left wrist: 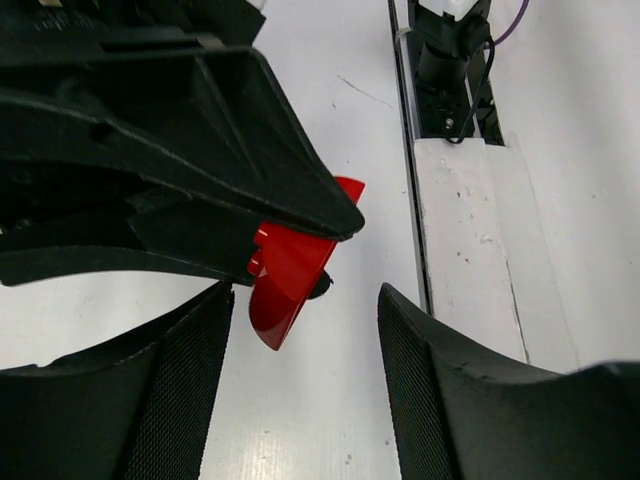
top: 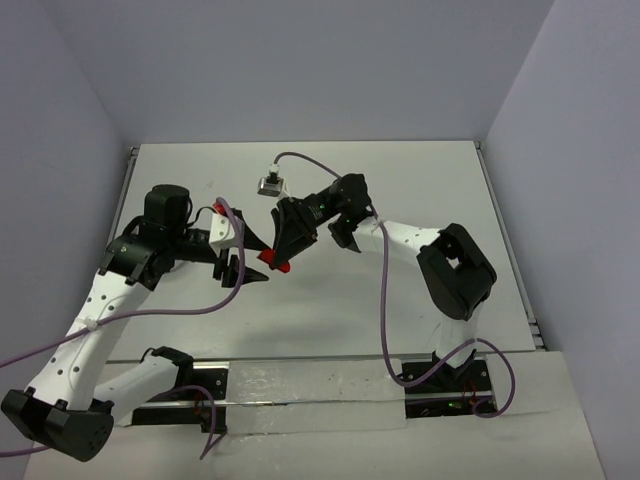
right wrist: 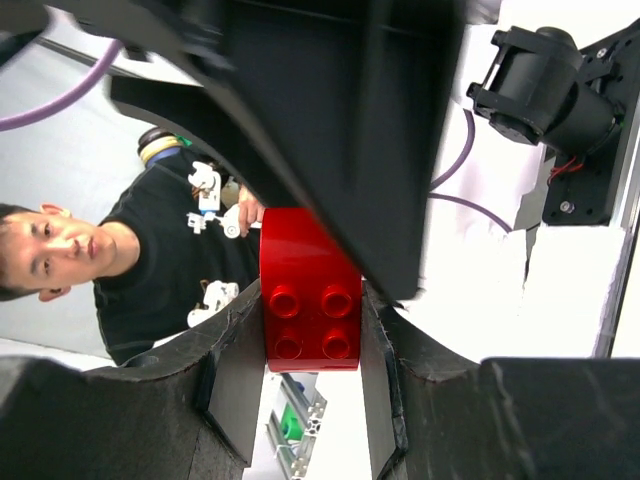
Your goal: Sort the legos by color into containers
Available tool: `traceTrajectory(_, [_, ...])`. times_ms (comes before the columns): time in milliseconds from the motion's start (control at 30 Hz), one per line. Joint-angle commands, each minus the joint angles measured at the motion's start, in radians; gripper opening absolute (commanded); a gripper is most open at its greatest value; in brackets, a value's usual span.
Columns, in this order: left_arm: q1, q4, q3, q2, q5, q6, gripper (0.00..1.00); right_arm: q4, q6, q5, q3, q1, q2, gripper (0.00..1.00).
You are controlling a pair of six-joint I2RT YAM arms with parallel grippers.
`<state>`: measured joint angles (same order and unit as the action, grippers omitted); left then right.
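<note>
Left arm [top: 95, 310]: extends from the near-left corner toward the middle of the worktop [top: 430, 180].

Left gripper [top: 250, 257]: jaws held apart, gripping nothing. In its wrist view the two mesh-faced fingers [left wrist: 175, 400] stand either side of the red lego [left wrist: 290, 280]. The brick's lower tip sits close to the left-hand finger, and the angle is too poor to confirm whether they touch.

Red lego [top: 277, 263]: located over the middle of the worktop, slightly toward the left edge, about midway between the far and near edges. It sits between the two gripper tips. The right wrist view shows four studs on its facing side [right wrist: 310, 300].

Right gripper [top: 279, 256]: clamped on the red lego, one finger [right wrist: 235, 370] pressed flat against each side face.

Right arm [top: 455, 270]: rises from the near-right area and reaches leftward across the worktop.
</note>
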<state>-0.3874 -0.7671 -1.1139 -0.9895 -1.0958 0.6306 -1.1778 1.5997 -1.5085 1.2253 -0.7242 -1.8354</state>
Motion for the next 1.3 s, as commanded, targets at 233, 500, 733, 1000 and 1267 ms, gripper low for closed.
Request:
traceTrajectory(233, [-0.005,0.043,-0.035,0.034,-0.049,-0.068,0.56,-0.069,0.009,-0.039,0.014,-0.007,-0.008,0.00])
traceTrajectory(500, [-0.007,0.104,-0.027,0.028,-0.062,-0.116,0.46,-0.071,0.014,-0.039,0.015,-0.010,-0.010,0.00])
traceTrajectory(733, [-0.007,0.224,0.004,0.030,-0.043,-0.260,0.08,-0.072,0.020,-0.041,0.018,-0.017,-0.011,0.00])
traceTrajectory(1000, [-0.007,0.117,-0.010,0.035,0.032,-0.180,0.00,-0.069,0.036,-0.039,0.027,-0.012,-0.009,0.75])
traceTrajectory(1267, [0.029,-0.152,-0.054,0.069,0.302,-0.008,0.00,0.349,-0.306,0.064,0.033,0.092,0.033,1.00])
